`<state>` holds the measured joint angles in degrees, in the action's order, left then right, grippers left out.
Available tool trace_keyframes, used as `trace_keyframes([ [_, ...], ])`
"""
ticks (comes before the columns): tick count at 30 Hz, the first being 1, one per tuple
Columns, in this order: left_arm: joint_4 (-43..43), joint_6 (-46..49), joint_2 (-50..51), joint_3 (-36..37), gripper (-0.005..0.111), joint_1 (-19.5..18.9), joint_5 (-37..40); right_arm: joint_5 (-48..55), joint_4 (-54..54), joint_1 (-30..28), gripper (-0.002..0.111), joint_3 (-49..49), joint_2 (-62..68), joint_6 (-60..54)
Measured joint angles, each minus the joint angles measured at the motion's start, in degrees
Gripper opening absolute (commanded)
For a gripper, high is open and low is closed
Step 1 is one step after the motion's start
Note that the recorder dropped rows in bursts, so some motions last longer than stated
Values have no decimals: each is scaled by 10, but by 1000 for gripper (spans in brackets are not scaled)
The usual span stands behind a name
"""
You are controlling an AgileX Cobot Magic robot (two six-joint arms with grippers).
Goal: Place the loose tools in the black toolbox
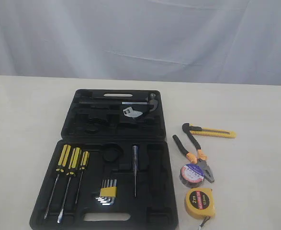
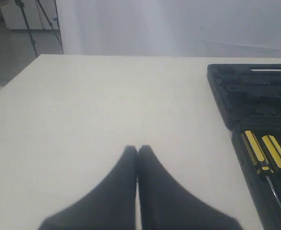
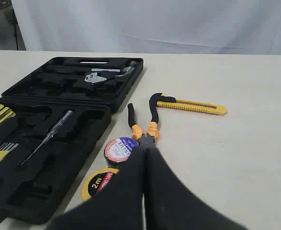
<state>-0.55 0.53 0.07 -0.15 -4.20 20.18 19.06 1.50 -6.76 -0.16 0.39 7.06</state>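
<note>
The black toolbox (image 1: 114, 143) lies open on the table, both halves flat. To its right lie the loose tools: a yellow-black utility knife (image 1: 212, 132), pliers (image 1: 194, 152) with black-orange handles, a black tape roll (image 1: 191, 173) with a blue-white label, and a yellow round tape measure (image 1: 199, 202). Neither arm shows in the exterior view. My left gripper (image 2: 138, 148) is shut and empty over bare table left of the toolbox (image 2: 255, 96). My right gripper (image 3: 145, 148) is shut and empty, its fingers covering the pliers' head (image 3: 147, 136) and part of the tape measure (image 3: 96, 182); the tape roll (image 3: 120, 149) and knife (image 3: 193, 105) show beyond it.
Three yellow-black screwdrivers (image 1: 71, 163), a hex key set (image 1: 107, 191) and a thin tester screwdriver (image 1: 135, 167) sit in the near half; a hammer (image 1: 135, 103) and a wrench (image 3: 102, 76) in the far half. A white curtain (image 1: 140, 33) backs the table.
</note>
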Motion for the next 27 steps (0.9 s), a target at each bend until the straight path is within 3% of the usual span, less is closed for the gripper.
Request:
trace_keyframes([
  [18, 0, 0, 0, 0, 0, 0, 0, -3, -3, 0, -1, 0, 0, -1],
  [23, 0, 0, 0, 0, 0, 0, 0, -94, -38, 0, -1, 0, 0, -14],
  [27, 0, 0, 0, 0, 0, 0, 0, -225, -39, 0, -1, 0, 0, -9],
])
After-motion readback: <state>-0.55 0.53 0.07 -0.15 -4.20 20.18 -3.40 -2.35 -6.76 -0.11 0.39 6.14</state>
